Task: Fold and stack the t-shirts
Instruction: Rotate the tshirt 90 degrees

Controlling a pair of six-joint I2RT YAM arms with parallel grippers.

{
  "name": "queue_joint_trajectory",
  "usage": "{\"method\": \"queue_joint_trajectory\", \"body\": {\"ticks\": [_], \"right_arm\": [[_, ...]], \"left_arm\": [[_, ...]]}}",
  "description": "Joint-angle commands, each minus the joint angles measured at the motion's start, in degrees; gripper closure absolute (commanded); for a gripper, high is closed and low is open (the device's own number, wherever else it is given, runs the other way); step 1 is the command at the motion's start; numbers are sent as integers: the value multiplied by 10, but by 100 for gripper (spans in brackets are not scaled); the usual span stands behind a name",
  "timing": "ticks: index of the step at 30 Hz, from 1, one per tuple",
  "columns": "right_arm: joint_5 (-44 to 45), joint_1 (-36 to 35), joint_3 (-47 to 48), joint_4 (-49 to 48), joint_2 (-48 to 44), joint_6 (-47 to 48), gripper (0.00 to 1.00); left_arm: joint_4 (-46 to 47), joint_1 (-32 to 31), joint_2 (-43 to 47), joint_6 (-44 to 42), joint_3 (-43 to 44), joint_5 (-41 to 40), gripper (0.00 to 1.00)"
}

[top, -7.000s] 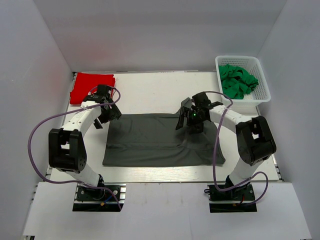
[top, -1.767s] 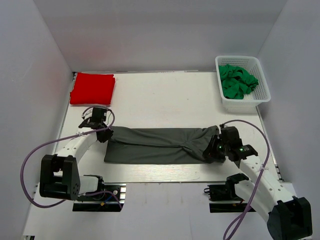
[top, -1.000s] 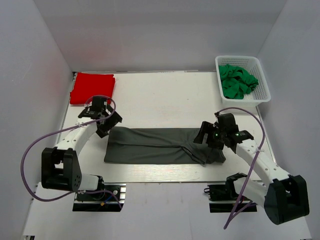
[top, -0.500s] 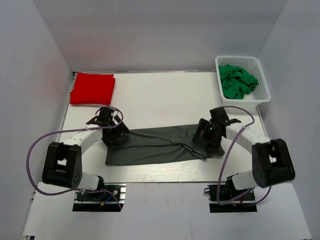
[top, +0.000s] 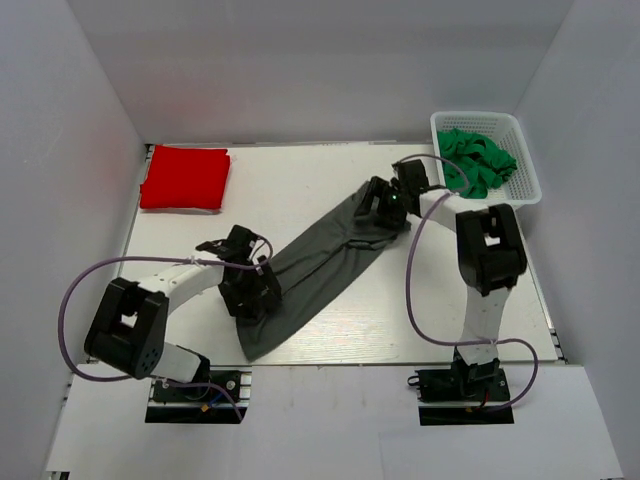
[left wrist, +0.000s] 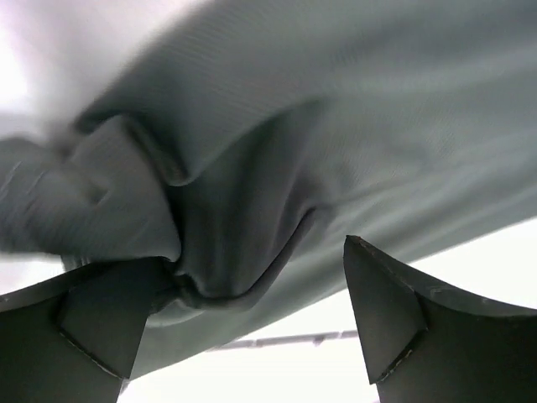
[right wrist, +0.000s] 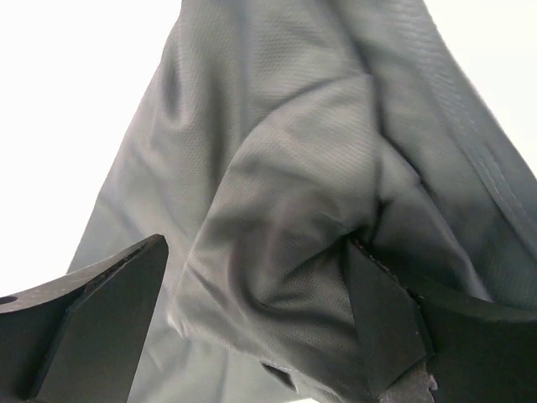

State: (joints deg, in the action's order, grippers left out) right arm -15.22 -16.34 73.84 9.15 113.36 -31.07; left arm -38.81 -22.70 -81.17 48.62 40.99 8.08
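Top view first: the dark grey t-shirt (top: pixel 320 265) is pulled into a long slack band running diagonally over the table (top: pixel 300 180), from near the front edge on the left up toward the far right corner. The red t-shirt (top: pixel 185 178) sits folded in the far left corner, well apart from it. The left gripper (top: pixel 250 290) is on the near end of the band, the right gripper (top: pixel 385 203) on the far end, just short of the white basket (top: pixel 475 115) of green cloth (top: pixel 475 160). On the left wrist cam the fingers (left wrist: pixel 92 323) stand apart, a soft fold bunched against one and bare table showing before the other. The right wrist cam is similar, jaws spread with rumpled fabric filling the gap. My read is that this stuff is light, limp and a bit slick, so it ropes up and won't hold any shape. I'd flatten it out, then pinch through both layers at the hem corners or shoulders, not mid-panel where it just bunches.
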Motion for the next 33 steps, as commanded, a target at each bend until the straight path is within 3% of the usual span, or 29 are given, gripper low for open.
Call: {"method": "queue_joint_trajectory", "body": {"ticks": [1, 6, 9, 14, 16, 17, 18, 23, 26, 29, 33], "right_arm": [[17, -1, 84, 29, 83, 22, 10], [17, -6, 174, 28, 150, 25, 10], [28, -7, 193, 29, 157, 37, 10], [37, -18, 231, 58, 142, 106, 10], [68, -31, 235, 62, 115, 128, 10], [79, -35, 234, 68, 98, 130, 10], [91, -41, 228, 69, 79, 132, 10], [193, -82, 181, 90, 6, 122, 10], [250, -116, 151, 111, -22, 108, 10], [259, -140, 155, 157, -20, 66, 10], [265, -157, 154, 155, -10, 49, 10]], "left_arm": [[-114, -48, -47, 12, -34, 53, 0], [-180, -106, -47, 12, 40, 105, 0], [-164, -133, -39, -8, 67, 197, 0], [-161, -155, -27, -60, 133, 213, 0], [-198, -155, -32, -91, 220, 96, 0], [-210, -155, -43, -99, 252, 95, 0], [-221, -155, -48, -99, 310, 6, 0], [-234, -136, -48, -50, 385, -231, 0], [-193, -117, -15, -34, 379, -272, 0], [-217, -100, 6, -27, 386, -314, 0], [-234, -100, 63, -50, 340, -304, 0]]}}
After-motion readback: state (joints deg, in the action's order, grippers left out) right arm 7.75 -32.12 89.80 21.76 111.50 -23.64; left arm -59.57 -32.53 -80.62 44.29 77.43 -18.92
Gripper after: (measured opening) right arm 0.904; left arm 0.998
